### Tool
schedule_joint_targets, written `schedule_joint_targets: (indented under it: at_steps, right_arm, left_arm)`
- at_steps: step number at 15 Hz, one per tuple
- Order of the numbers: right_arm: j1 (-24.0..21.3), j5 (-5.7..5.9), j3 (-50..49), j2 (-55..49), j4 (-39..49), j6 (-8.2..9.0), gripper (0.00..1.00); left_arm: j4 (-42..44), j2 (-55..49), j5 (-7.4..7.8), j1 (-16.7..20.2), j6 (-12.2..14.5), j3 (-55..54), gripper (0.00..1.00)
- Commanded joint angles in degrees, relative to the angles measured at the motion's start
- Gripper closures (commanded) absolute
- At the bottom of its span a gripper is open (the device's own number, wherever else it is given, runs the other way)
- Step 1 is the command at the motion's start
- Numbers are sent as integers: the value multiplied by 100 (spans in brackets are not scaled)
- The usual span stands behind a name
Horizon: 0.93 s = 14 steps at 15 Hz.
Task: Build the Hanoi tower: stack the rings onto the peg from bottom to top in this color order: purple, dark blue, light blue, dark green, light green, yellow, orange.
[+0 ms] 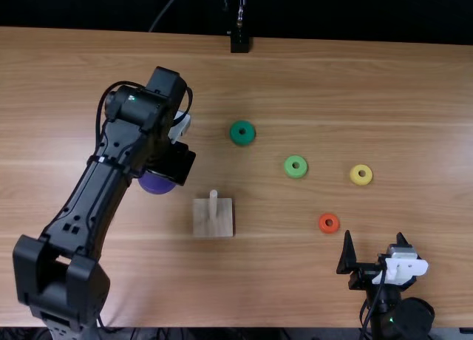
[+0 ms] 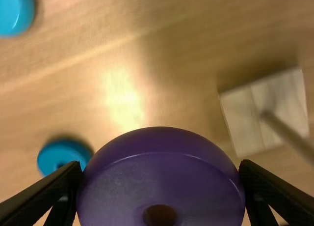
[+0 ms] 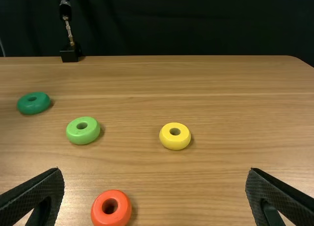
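"Purple ring (image 2: 162, 177): pinched between the two fingers of the left gripper (image 1: 174, 164), one against each side. Its central hole faces the left wrist camera. In the top view, it lies partly beneath the gripper, left of the square wooden base (image 1: 202, 219) and slightly beyond it."

"Does the ring touch the table (image 1: 111, 52)?"

"No, it is held well above the table. Note the peg (image 1: 213, 205), upright on the base; ring and peg stand apart."

"And the right gripper (image 1: 374, 238)?"

"Fingers spread wide, with a gap between them. It is near the table's near edge, on the right, and the orange ring (image 1: 329, 230) lies a little beyond it."

"Identify the remaining rings."

"Top view: the dark green ring (image 1: 242, 139) lies farther from the near edge than the base and slightly right of it. The light green ring (image 1: 295, 172) follows to its right, somewhat nearer; the yellow ring (image 1: 361, 181) lies farther right again. Left wrist view: one blue ring (image 2: 61, 155) lies on the table, partly covered by a finger; another blue ring (image 2: 12, 10) is cut off by the frame. Which is the darker shade cannot be told."
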Motion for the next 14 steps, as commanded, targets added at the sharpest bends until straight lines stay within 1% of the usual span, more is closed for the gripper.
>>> schedule_joint_targets:
  at_steps: [1, 3, 6, 10, 11, 13, 14]
  right_arm:
    - [-53, -37, -379, -58, -426, 16, 0]
    - [-53, -37, -379, -58, -426, 5, 0]
    - [-53, -37, -379, -58, -426, 16, 0]
    - [-53, -37, -379, -58, -426, 16, 0]
    - [-53, -37, -370, -58, -426, 16, 0]
    - [-53, -37, -370, -58, -426, 5, 0]
    - [-53, -37, -379, -58, -426, 5, 0]
  left_arm:
    - [-203, -291, 51, -18, -55, 235, 100]
    - [-414, -520, 104, -70, -87, 350, 100]
    - [-446, -678, 114, -439, -287, 631, 100]
    - [-456, -678, 114, -826, -350, 956, 100]
    - [-467, -678, 114, -940, -424, 991, 100]
    - [-499, -678, 114, -1134, -772, 1141, 100]
    - [-499, -678, 114, -1230, -856, 1176, 100]
